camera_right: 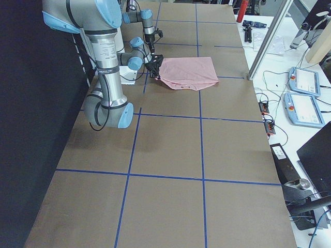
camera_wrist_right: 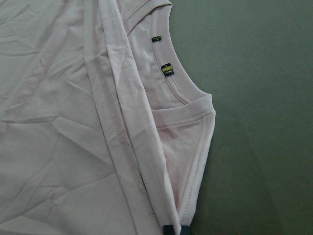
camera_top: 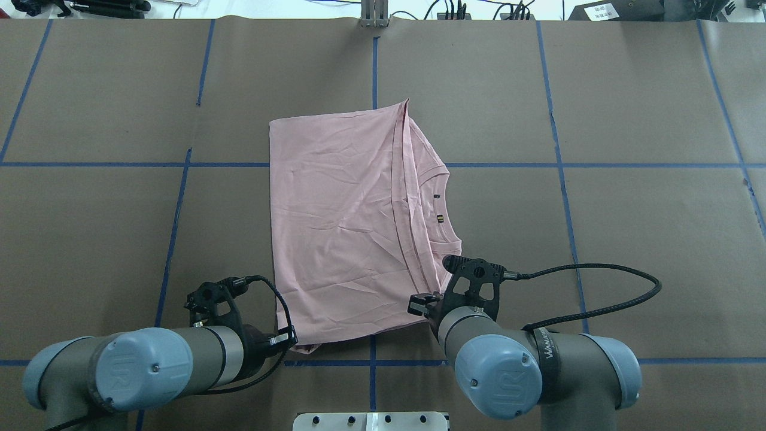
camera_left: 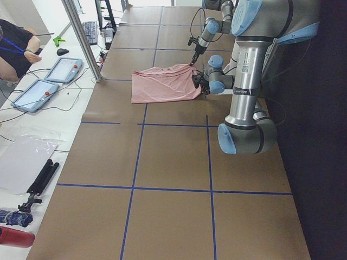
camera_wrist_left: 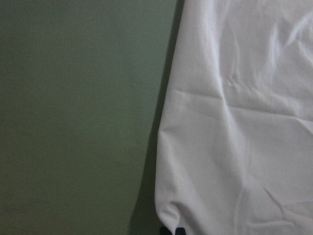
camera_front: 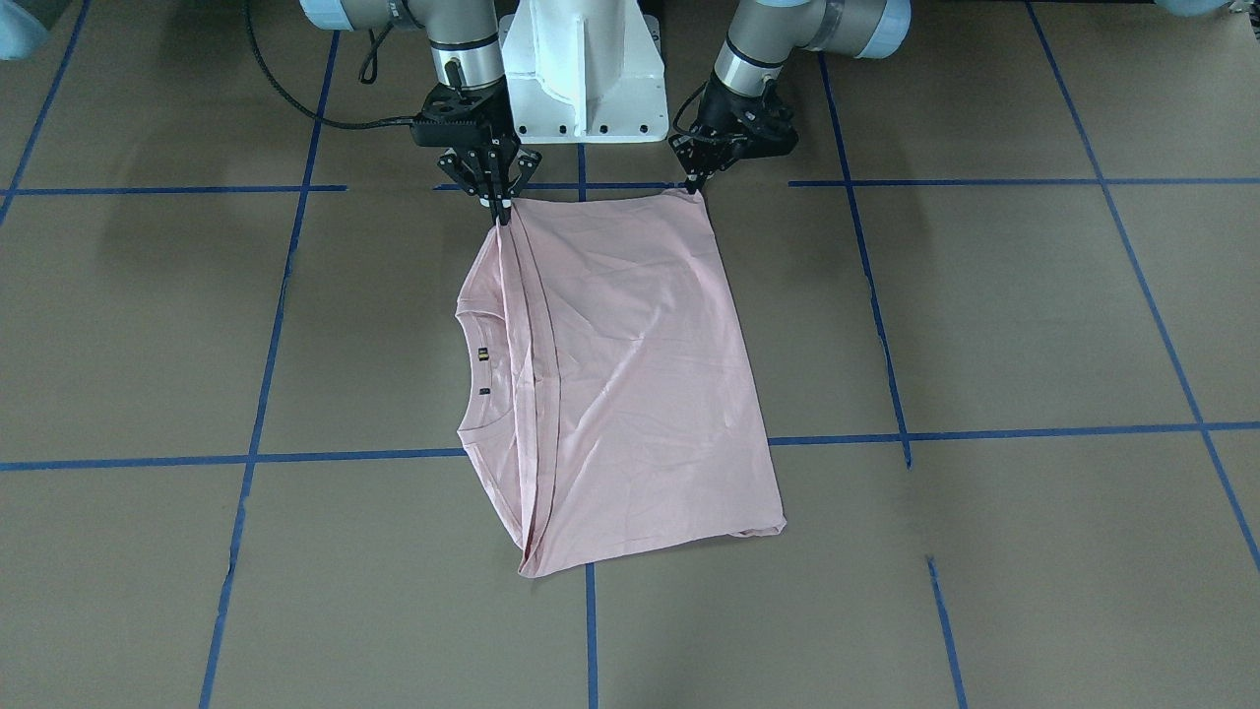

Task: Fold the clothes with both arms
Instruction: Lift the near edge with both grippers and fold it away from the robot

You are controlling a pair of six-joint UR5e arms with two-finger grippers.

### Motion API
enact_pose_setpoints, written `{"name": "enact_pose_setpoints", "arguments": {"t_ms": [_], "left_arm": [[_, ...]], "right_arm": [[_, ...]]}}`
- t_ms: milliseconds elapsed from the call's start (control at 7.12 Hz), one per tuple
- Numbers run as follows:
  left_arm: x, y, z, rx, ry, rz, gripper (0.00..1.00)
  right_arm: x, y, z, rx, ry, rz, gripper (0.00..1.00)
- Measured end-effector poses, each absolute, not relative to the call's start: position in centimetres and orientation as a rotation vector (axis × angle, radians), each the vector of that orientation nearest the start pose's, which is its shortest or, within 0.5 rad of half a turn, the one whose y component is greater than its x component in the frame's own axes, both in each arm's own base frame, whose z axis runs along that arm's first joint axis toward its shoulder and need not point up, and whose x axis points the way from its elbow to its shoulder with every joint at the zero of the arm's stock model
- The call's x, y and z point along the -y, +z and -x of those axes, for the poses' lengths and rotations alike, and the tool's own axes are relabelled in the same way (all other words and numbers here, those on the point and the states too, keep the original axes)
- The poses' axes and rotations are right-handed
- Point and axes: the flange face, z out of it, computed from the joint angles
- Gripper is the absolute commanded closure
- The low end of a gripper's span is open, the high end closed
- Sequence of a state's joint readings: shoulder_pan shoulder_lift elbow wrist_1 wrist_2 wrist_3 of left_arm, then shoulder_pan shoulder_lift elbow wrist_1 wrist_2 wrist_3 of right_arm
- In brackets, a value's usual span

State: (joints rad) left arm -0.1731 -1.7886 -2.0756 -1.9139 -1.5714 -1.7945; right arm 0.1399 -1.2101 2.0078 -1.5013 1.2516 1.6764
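Observation:
The pale pink T-shirt [camera_front: 630, 374] lies folded on the brown table; its print is hidden. The ribbed collar [camera_top: 446, 203] faces the robot's right. My left gripper [camera_front: 695, 183] is shut on the shirt's near corner on the robot's left, which also shows in the overhead view [camera_top: 291, 341]. My right gripper [camera_front: 503, 215] is shut on the near corner at the collar side, over layered hems [camera_wrist_right: 122, 147]. The left wrist view shows plain cloth [camera_wrist_left: 234, 122] pinched at the bottom edge. Both corners sit low at the table, close to the base.
The white pedestal base [camera_front: 584, 69] stands just behind the two grippers. A black cable [camera_top: 598, 299] loops off the right wrist over the table. Blue tape lines [camera_front: 256, 423] grid the brown surface. Tablets [camera_left: 59, 70] and a metal pole [camera_left: 84, 38] stand past the far edge.

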Motion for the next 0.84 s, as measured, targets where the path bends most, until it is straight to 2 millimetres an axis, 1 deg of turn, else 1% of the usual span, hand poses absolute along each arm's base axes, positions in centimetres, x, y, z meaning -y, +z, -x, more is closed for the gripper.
{"name": "enact_pose_setpoints", "arguments": {"t_ms": [140, 281, 421, 561, 702, 842], "left_arm": [[21.4, 24.6, -46.2, -1.085, -0.338, 0.052, 1.00], [20.3, 20.7, -42.4, -1.097, -0.315, 0.085, 1.00], [19.5, 17.0, -38.8, -1.113, -0.298, 0.109, 1.00], [19.1, 14.8, -36.9, -1.124, -0.291, 0.119, 1.00], [19.2, 14.1, -36.6, -1.119, -0.291, 0.118, 1.00], [19.8, 14.3, -37.1, -1.102, -0.292, 0.102, 1.00]], "right_arm": [[23.2, 25.6, 51.4, 0.861, 0.357, -0.313, 1.00], [21.4, 23.1, 48.4, 0.866, 0.331, -0.301, 1.00], [19.6, 20.0, 44.8, 0.874, 0.302, -0.283, 1.00], [18.6, 18.0, 42.4, 0.877, 0.282, -0.268, 1.00], [18.1, 17.2, 42.2, 0.866, 0.269, -0.261, 1.00], [18.3, 17.0, 43.6, 0.846, 0.269, -0.264, 1.00]]}}
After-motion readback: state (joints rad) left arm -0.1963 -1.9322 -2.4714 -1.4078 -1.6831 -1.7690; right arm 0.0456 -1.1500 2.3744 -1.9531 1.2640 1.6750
